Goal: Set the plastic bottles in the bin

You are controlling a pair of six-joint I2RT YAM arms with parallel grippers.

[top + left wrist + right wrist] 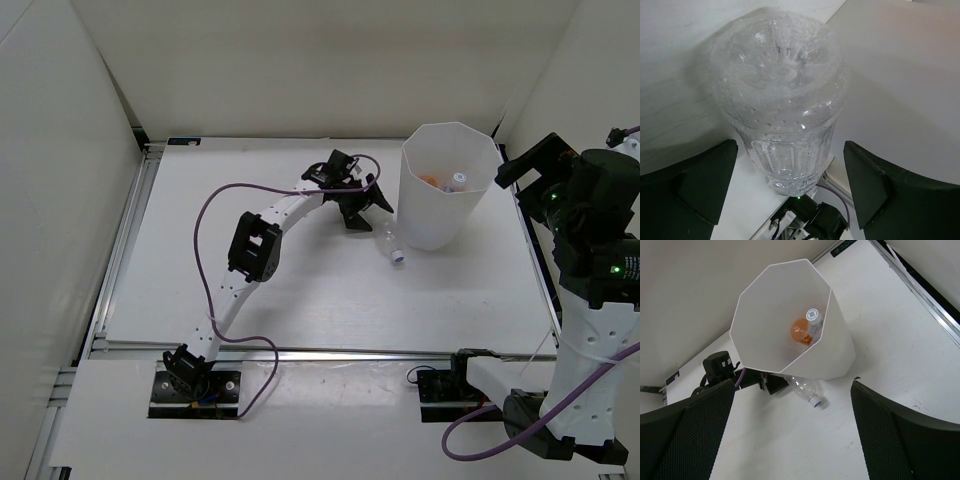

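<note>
Partly done: orange bottle (801, 331), white-capped bottle (814, 317) inside bin (447, 215); clear bottle (392, 246) lies on tabletop (300, 300) at bin's 7 o'clock. Left gripper (790, 165) open, straddling its base; right gripper (790, 395) open.

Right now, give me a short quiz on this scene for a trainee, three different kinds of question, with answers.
1. True or false: the orange bottle is already in the bin.
2. The clear bottle nearest the left gripper is: A) lying on the table beside the bin B) standing in the bin C) upright on the table
3. Is that gripper open or shut?
Key: 1 true; 2 A; 3 open.
</note>
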